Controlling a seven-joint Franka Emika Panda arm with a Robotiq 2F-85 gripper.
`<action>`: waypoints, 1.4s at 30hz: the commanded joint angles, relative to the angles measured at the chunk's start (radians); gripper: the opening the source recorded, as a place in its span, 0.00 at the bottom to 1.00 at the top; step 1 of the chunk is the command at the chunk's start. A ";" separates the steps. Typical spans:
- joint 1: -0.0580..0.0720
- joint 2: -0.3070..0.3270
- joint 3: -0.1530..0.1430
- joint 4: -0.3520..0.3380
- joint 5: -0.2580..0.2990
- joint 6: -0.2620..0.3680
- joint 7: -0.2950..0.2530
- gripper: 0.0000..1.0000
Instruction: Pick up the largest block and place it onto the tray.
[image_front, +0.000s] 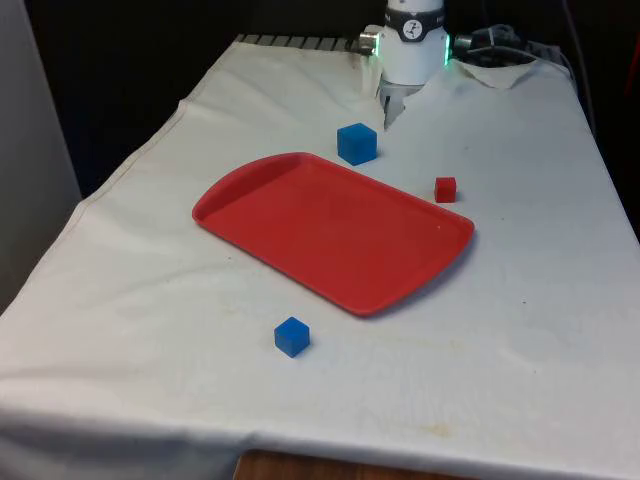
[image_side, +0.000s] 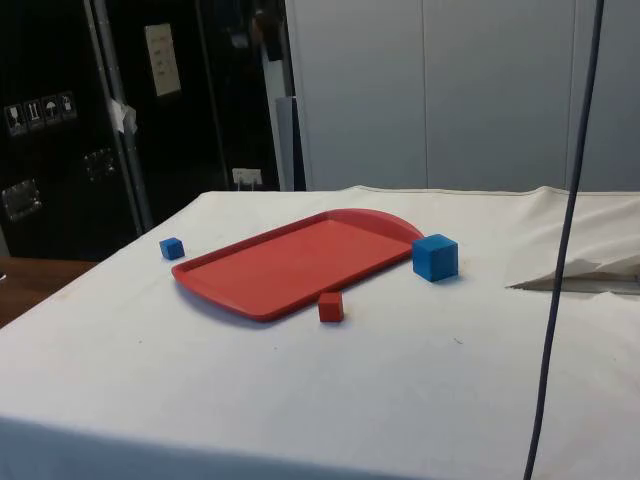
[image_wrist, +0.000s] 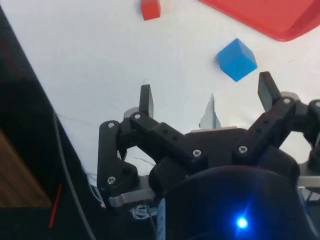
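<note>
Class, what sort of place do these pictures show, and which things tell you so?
Probably a robotics lab bench: a cloth-covered table bears a red tray and toy blocks, such as the large blue block, beneath a robot gripper.

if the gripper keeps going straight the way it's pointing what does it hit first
Most likely the bare white cloth. The open gripper points down at the table, with the large blue block far below its fingertips and slightly to one side, though depth is hard to judge.

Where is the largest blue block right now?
The large blue block sits on the cloth just beyond the red tray's far edge in the front view, well below the open gripper.
</note>
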 joint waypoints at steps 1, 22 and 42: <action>0.000 0.000 -0.001 -0.003 -0.004 0.000 0.000 1.00; -0.003 -0.034 -0.018 -0.172 -0.063 0.079 0.000 1.00; -0.010 -0.044 -0.046 -0.344 -0.064 0.193 -0.036 1.00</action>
